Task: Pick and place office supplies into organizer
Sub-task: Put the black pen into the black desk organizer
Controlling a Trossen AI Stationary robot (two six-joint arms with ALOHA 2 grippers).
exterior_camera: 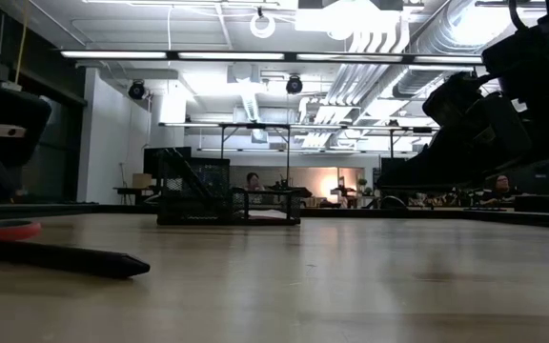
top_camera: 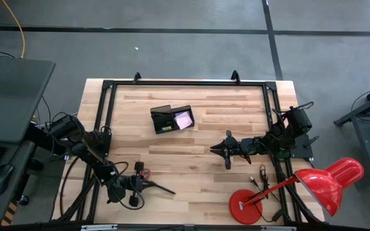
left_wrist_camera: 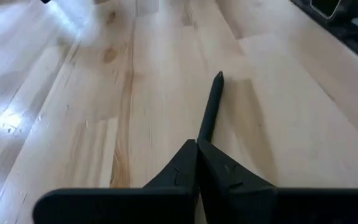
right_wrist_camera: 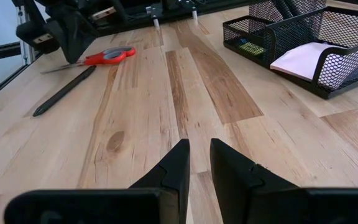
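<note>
A thin black pen [left_wrist_camera: 211, 106] runs out from under my left gripper [left_wrist_camera: 197, 144], which is shut on nothing near the table's near-left part [top_camera: 145, 184]. The pen [top_camera: 162, 188] lies low along the wood. The red-handled scissors [top_camera: 141, 171] lie flat beside that gripper, untouched. The black mesh organizer [top_camera: 162, 112] stands toward the far middle, with a pink pad [top_camera: 184, 119] inside its right compartment. My right gripper [right_wrist_camera: 199, 155] hovers right of centre [top_camera: 216, 149], with a narrow gap between its fingers, touching nothing. A purple pad shows under the pink one. My left gripper is above the pen, with nothing between the two shut fingertips. The fingers come low and nearly level from the table's left, in line with the pen. The pen points away toward the right, its tip [left_wrist_camera: 218, 76] on the wood.
A red desk lamp stands at the near right, with its round base [top_camera: 246, 206] and head [top_camera: 333, 183] over the table edge. A black frame [top_camera: 185, 82] borders the far side. Small dark items lie near the lamp [top_camera: 259, 176]. Bare wood lies between the pen and the organizer.
</note>
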